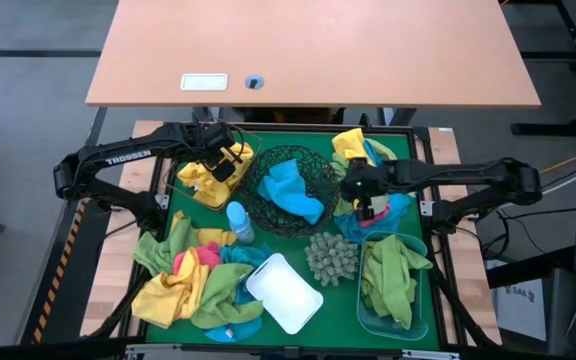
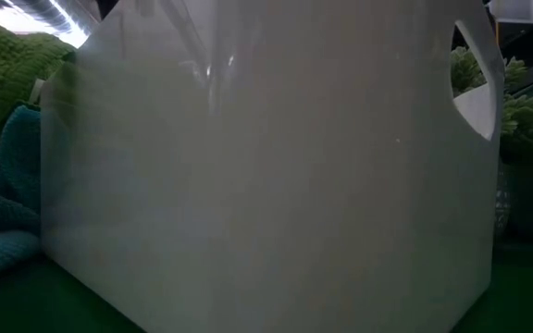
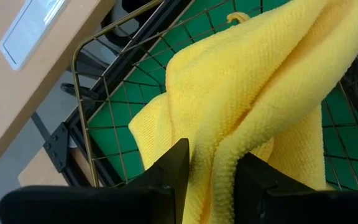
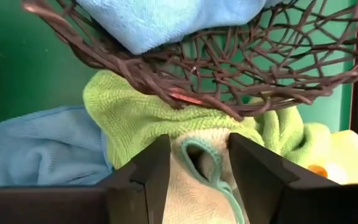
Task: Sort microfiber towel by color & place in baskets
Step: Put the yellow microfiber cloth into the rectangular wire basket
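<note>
We find the left gripper [image 1: 230, 157] at the upper left of the green mat [image 1: 343, 295] in the high view, over the thin wire basket [image 3: 98, 162], its fingers clamped on a yellow towel [image 3: 260, 99] that drapes into that basket; we judge this a deposit in hand, yellow going with yellow. The right gripper [image 1: 366, 207] sits right of centre in the high view, just beside the round black mesh bowl [image 1: 286, 160], and its wrist view shows the fingers part open around a pale lime-green towel [image 4: 207, 155] with a teal hem, lying under the bowl's rim beside a blue towel [image 4: 36, 149]; presumably it is about to be gripped there for carrying to the translucent blue tub [image 1: 396, 325] at lower right, which already holds green towels [image 1: 393, 275]. The bowl holds a bright blue towel [image 1: 293, 190]. An unsorted heap [image 1: 193, 280] of yellow, green, pink and teal cloths lies at lower left (the larger part of the work, in our judgement). The white tub [image 1: 283, 292] stands at lower centre and blocks nearly all of the low view. A spiky grey-green ball [image 1: 331, 257] and a small blue bottle [image 1: 239, 222] sit mid-mat, not part of the sort. Legible writing: "TROSSEN" on the left arm [image 1: 128, 157]; the label [image 1: 204, 82] on the wooden desk [image 1: 368, 50] above is unreadable.
</note>
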